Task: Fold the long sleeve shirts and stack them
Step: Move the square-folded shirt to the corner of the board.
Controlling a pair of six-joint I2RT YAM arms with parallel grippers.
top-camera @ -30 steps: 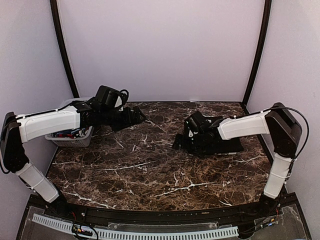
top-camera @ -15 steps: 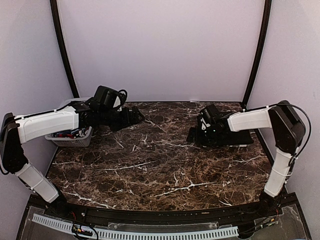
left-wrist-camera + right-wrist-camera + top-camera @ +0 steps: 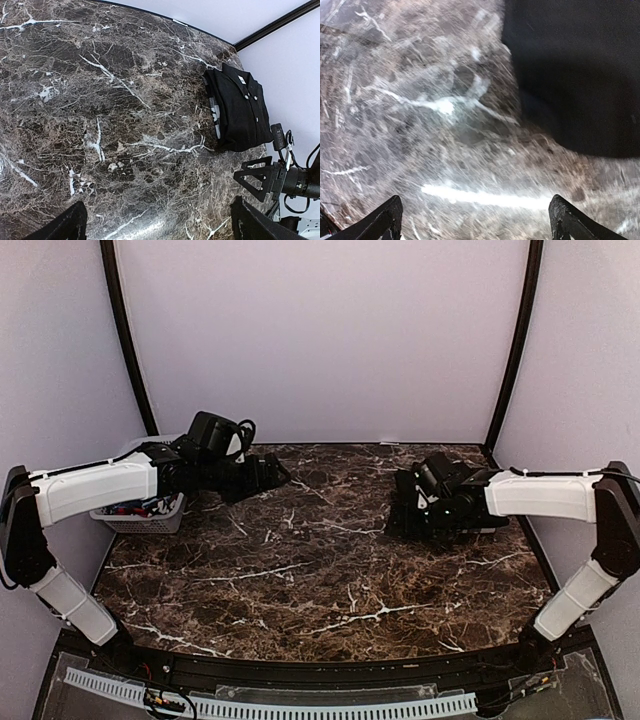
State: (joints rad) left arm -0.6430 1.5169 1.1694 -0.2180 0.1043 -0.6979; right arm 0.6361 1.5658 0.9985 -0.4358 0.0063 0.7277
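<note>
The plain black long sleeve shirt (image 3: 242,112) lies folded at the table's far right, its small white buttons showing. The checked shirt (image 3: 215,116) shows only as a black-and-white edge under it. In the top view this stack (image 3: 455,530) is a dark patch half hidden under my right wrist. My right gripper (image 3: 402,512) hovers open just off the stack's left edge, with blurred marble between its fingertips (image 3: 475,217) and the black shirt (image 3: 580,75) ahead to the right. My left gripper (image 3: 278,472) hangs open and holds nothing above the back left of the table, only marble between its fingertips (image 3: 157,225).
A white lattice basket (image 3: 140,514) holding small items sits at the left edge under my left arm. Dark marble table (image 3: 300,580) with white veins. Black frame posts (image 3: 512,350) and purple walls close in the back and sides.
The folded stack and my right gripper have shifted right, toward the table's right edge, and the gripper has risen a little. The left arm has stayed still.
</note>
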